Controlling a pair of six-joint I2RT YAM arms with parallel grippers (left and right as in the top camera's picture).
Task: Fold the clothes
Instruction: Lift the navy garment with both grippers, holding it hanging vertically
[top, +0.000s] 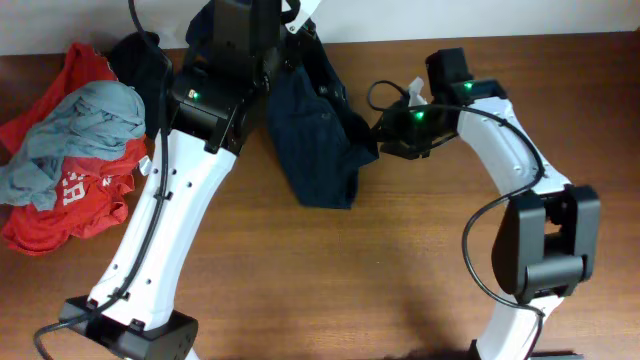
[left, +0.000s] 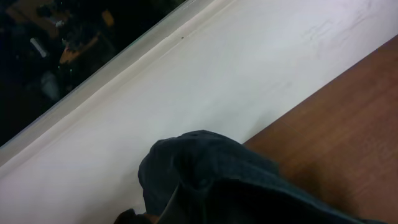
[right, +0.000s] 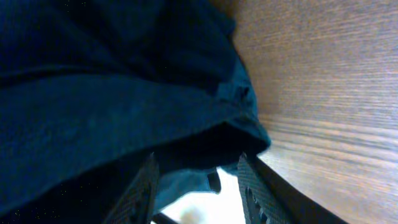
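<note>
The dark navy clothes (top: 318, 135) hang over the back middle of the table, their upper part drawn up toward my left gripper (top: 283, 40). In the left wrist view the navy cloth (left: 217, 180) fills the bottom edge and hides the fingers; the gripper seems shut on it. My right gripper (top: 381, 134) sits at the garment's right edge. In the right wrist view its two fingers (right: 144, 190) are about half open and closing, with a fold of the navy cloth (right: 112, 93) hanging just above and between them (right: 198, 160).
A heap of a red printed shirt (top: 70, 205), a grey tee (top: 80, 125) and a small black garment (top: 140, 55) lies at the far left. Bare wooden table (top: 350, 270) spreads in front. A white wall (left: 186, 81) borders the back edge.
</note>
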